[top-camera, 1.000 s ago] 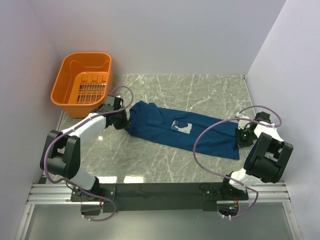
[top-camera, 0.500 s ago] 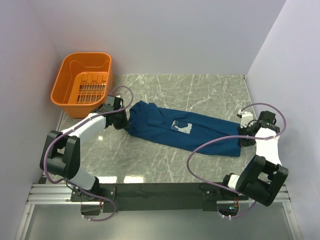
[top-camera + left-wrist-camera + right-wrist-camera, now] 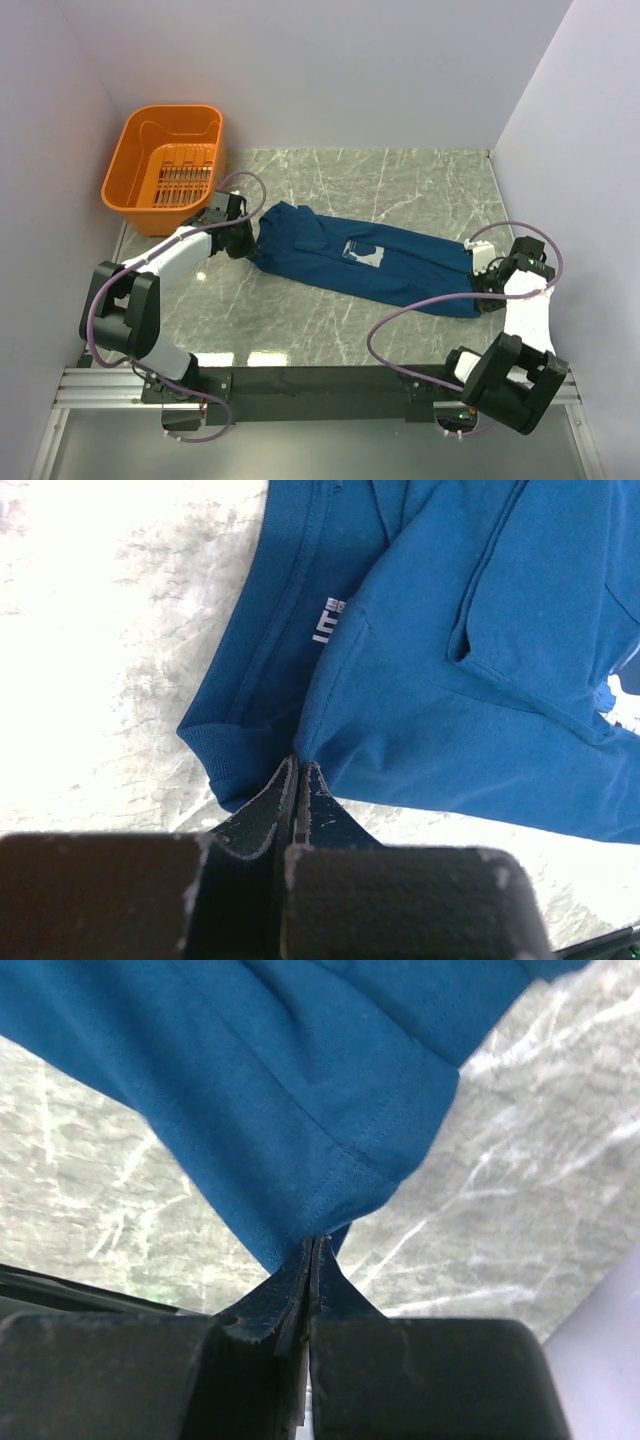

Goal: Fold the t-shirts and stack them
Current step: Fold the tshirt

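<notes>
Seemingly early: t-shirt (image 3: 370,265) spread as a long narrow band between both tools, perhaps folded once lengthwise. Left gripper (image 3: 300,776) pinched shut on cloth near the collar, right gripper (image 3: 312,1248) on a hem corner. Crosswise folding and stacking left.

A dark navy-blue cloth t-shirt (image 3: 330,250) looks soft and matt, a fine knit with stitched hems and a smooth pale light-blue printed patch (image 3: 363,253). The grey-green marble-patterned table top (image 3: 400,185) is polished and glossy, catching light. The orange plastic basket (image 3: 125,165) is smooth with a slight sheen. The left gripper (image 3: 298,770) is matt black and scuffed; the silver metal rail (image 3: 80,385) looks brushed
</notes>
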Controlling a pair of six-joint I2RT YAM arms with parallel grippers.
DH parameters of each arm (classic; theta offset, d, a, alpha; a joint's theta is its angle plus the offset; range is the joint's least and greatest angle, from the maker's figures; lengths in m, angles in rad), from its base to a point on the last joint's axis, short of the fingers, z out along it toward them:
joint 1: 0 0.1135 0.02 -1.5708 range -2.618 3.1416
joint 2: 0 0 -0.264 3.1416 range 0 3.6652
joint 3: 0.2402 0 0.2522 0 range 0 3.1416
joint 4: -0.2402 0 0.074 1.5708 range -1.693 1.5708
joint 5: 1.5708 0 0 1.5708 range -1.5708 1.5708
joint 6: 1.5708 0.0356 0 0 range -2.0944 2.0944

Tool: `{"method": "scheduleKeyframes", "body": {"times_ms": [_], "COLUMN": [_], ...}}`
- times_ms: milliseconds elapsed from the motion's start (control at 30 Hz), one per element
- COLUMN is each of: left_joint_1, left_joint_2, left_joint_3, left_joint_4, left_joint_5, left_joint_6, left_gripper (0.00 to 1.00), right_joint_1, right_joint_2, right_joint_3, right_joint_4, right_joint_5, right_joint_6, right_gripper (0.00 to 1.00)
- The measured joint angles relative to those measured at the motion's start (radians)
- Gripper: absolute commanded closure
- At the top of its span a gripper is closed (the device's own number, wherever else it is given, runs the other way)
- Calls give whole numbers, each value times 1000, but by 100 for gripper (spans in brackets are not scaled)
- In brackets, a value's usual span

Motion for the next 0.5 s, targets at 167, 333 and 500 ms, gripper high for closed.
{"method": "scheduleKeyframes", "body": {"times_ms": [167, 333, 500], "left_joint_1": [4, 19, 34], "left_joint_2": [-2, -13, -13], "left_joint_3": [0, 0, 5], "left_joint_4": [-1, -2, -9], "left_joint_5": [-17, -29, -35], "left_joint_6": [0, 0, 3], "left_gripper": [99, 99, 99], "right_joint_1": [-10, -25, -58], "right_joint_2": [-25, -29, -29], "right_joint_3": [-9, -13, -19], "right_joint_4": [7, 24, 25], "right_joint_5": [36, 48, 40], "right_joint_6": [6, 13, 11], "right_gripper": [100, 100, 100]}}
